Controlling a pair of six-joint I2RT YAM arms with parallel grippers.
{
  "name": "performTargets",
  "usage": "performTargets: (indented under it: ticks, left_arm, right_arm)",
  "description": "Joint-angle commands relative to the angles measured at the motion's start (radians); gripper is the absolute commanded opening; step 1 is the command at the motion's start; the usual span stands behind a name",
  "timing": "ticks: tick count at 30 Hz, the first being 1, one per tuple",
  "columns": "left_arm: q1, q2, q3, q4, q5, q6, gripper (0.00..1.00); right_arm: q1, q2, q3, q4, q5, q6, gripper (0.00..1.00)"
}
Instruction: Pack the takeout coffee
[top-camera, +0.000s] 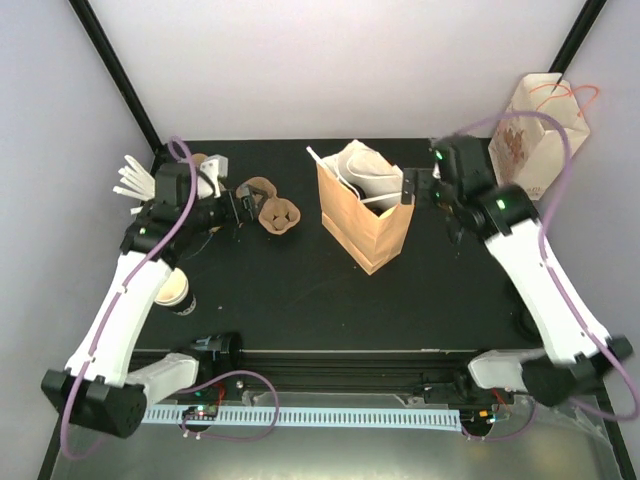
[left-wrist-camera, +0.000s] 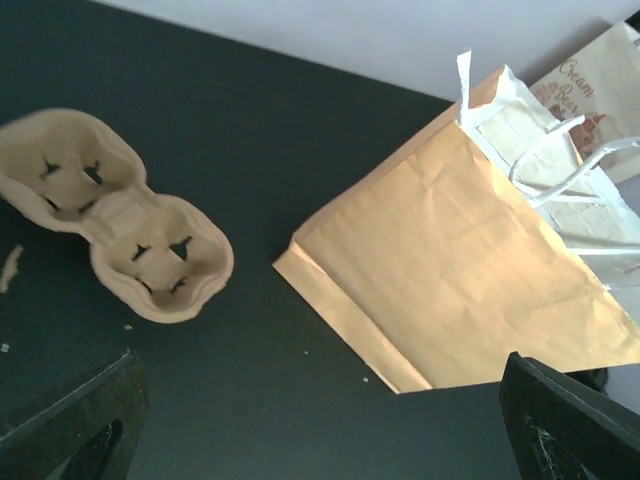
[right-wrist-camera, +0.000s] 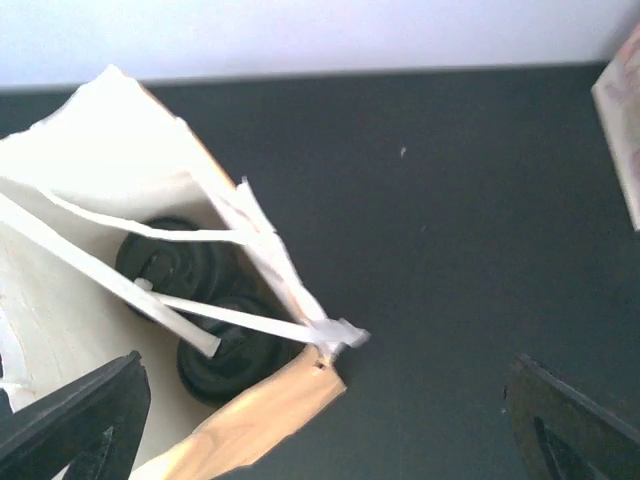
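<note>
L gripper (top-camera: 238, 208), R gripper (top-camera: 417, 190) both open, empty. Handle (right-wrist-camera: 250, 322) sits btwn R fingers (right-wrist-camera: 80, 430); snagging it could tip bag (right-wrist-camera: 270, 415) w/ cups (right-wrist-camera: 225, 365).

white paper bag (left-wrist-camera: 598, 80), word "Cream", rest unreadable

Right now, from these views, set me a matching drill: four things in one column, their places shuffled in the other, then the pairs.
Things
1. pulp cup carrier
2. brown bag
3. printed cream bag
4. black lids

Places
A. inside the brown bag
B. far right corner
C. middle of the table
D. lying left of the brown bag

Pairs: 1-D, 2-C, 3-B, 4-A
</note>
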Motion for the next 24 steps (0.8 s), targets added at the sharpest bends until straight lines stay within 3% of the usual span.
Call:
performTargets:
  ticks: [1, 5, 8, 13, 18, 24]
  left_arm:
    - [0.004, -0.156, -0.117, 0.161, -0.105, 0.050, 0.99]
    - [0.005, -0.329, -0.360, 0.370, -0.218, 0.027, 0.99]
    - [0.005, -0.453, -0.533, 0.532, -0.278, 0.075, 0.99]
    - [0.006, -0.535, -0.678, 0.633, -0.362, 0.233, 0.99]
    - [0.008, -0.387, -0.626, 0.551, -0.401, 0.333, 0.99]
    - [0.021, -0.258, -0.620, 0.589, -0.452, 0.394, 0.99]
  right_arm:
    - [-0.004, -0.284, -0.309, 0.414, 0.120, -0.024, 1.00]
    - [-0.004, -0.586, -0.758, 0.857, 0.061, -0.091, 1.00]
    - [-0.004, -0.733, -0.957, 0.999, 0.114, -0.100, 1.00]
    - [-0.004, -0.793, -1.087, 1.014, 0.190, -0.216, 1.00]
    - [-0.004, -0.739, -1.130, 1.078, 0.211, -0.268, 1.00]
    - [-0.058, -0.641, -1.169, 1.197, 0.187, -0.283, 1.00]
